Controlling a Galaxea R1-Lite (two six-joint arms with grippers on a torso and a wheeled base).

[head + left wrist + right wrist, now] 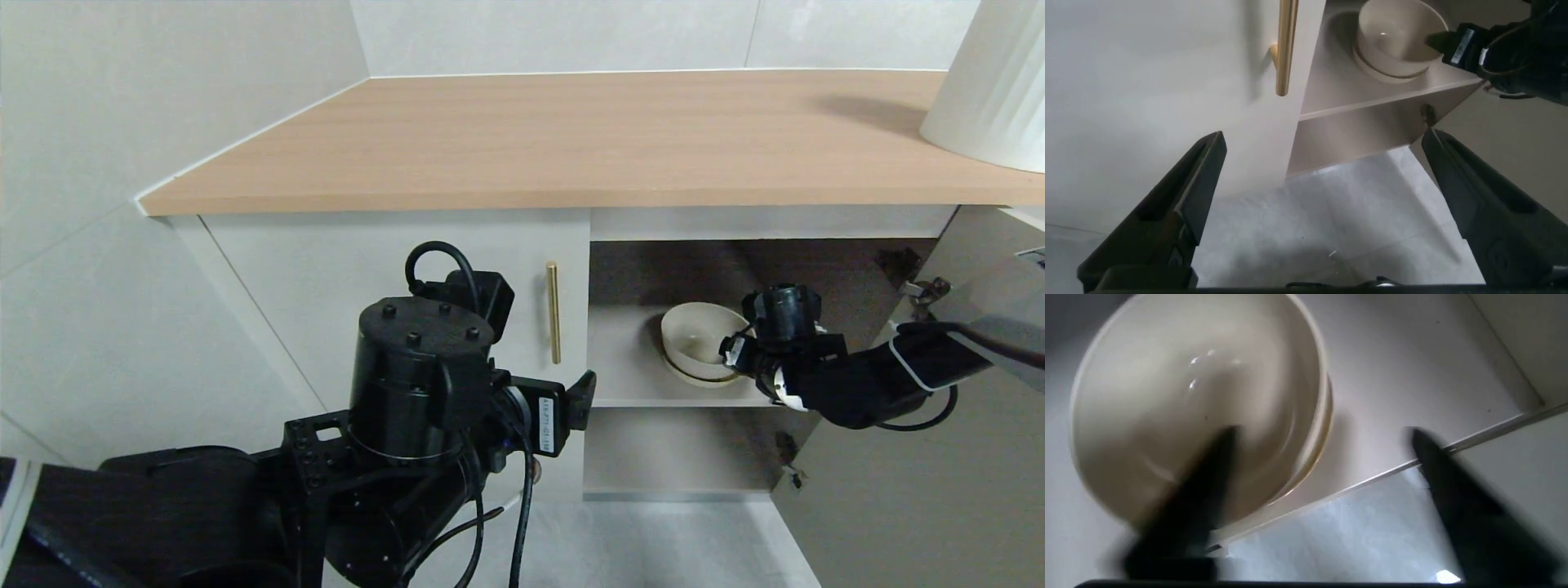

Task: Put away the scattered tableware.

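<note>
1. The right gripper [732,353] sits at the right rim of a cream bowl [694,336] inside the open cabinet. Its fingers are spread wide and clasp nothing. In the right wrist view, one finger [1200,498] lies across the bowl's inside and the other stands clear over the shelf.
2. The left gripper [1323,139] hangs before the closed left door [326,269], near the brass handle [553,312]. It is fully splayed and empty, with grey floor [1355,212] showing between its fingers.
3. The bowl rests in a shallower cream dish [694,378] on the upper shelf [629,359], near the shelf's front edge, with bare shelf to its left.
4. The right door [939,490] stands swung out, and the lower compartment [678,449] is open to the front.
5. Above, a white ribbed vessel [992,90] stands at the right end of the wooden countertop [571,139].
</note>
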